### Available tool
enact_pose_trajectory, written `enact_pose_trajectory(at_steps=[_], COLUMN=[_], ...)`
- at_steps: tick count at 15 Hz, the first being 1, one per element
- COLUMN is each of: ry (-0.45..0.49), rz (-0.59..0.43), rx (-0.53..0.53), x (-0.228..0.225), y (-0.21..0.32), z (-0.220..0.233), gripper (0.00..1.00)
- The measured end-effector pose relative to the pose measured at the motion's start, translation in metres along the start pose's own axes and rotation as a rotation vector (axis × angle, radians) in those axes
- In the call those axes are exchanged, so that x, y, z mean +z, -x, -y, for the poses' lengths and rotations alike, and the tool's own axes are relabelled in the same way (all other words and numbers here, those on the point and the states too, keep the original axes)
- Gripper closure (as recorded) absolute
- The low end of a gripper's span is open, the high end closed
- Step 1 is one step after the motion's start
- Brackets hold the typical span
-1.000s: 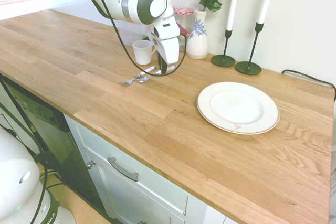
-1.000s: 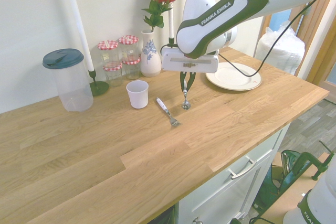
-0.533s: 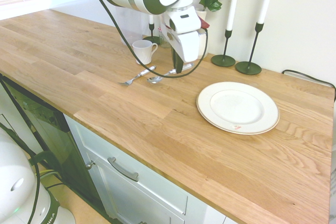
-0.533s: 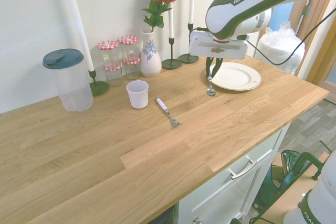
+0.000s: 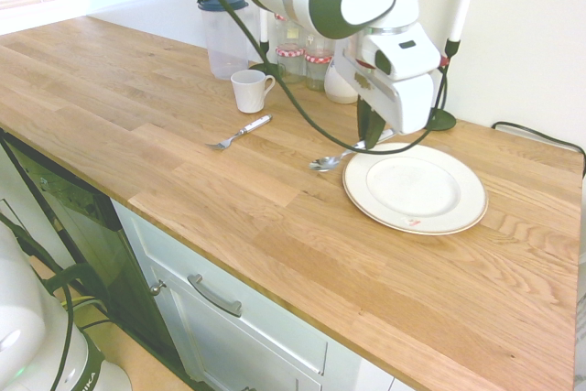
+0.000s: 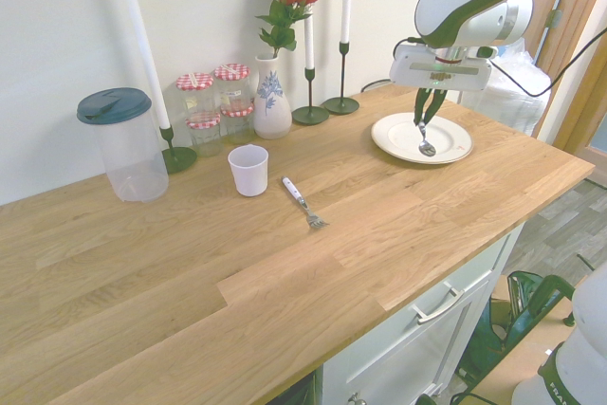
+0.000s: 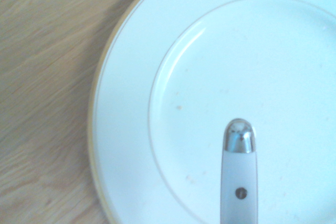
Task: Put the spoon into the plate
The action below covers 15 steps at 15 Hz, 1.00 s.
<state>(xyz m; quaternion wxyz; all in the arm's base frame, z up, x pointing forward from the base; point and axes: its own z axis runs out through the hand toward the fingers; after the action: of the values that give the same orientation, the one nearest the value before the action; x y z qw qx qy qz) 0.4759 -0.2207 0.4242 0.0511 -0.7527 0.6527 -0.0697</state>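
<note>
Bare wooden counter [image 5: 275, 190] all round the plate [image 5: 430, 217], front edge well clear; gripper [image 6: 424, 120] clamped shut on the spoon [image 6: 426, 144], hanging bowl-down above the plate's near rim; wrist view alone showing a pale handle [image 7: 239, 190] with silver cap; fork [image 6: 303, 203] well apart from the plate.

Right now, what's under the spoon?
The spoon hangs from the shut gripper, above the plate. The wrist view shows bare plate beneath; the part behind the handle is hidden.
</note>
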Motion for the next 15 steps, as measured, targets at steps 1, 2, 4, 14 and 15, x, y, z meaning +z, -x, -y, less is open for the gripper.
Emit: enact_pose_trajectory(at_steps=[1,2,4,14,15], ry=[0.003,0.007,0.015,0.054,0.055], rz=[0.002,0.006,0.014,0.04,0.042], rx=[-0.002,-0.002,0.0,-0.009,-0.011], x=[0.006,0.011,0.024,0.074,0.075], y=[-0.015,-0.03,-0.055,-0.084,-0.083], z=[0.004,0.009,0.019,0.055,0.056], gripper=[1.0,1.0,1.0,0.0,0.0])
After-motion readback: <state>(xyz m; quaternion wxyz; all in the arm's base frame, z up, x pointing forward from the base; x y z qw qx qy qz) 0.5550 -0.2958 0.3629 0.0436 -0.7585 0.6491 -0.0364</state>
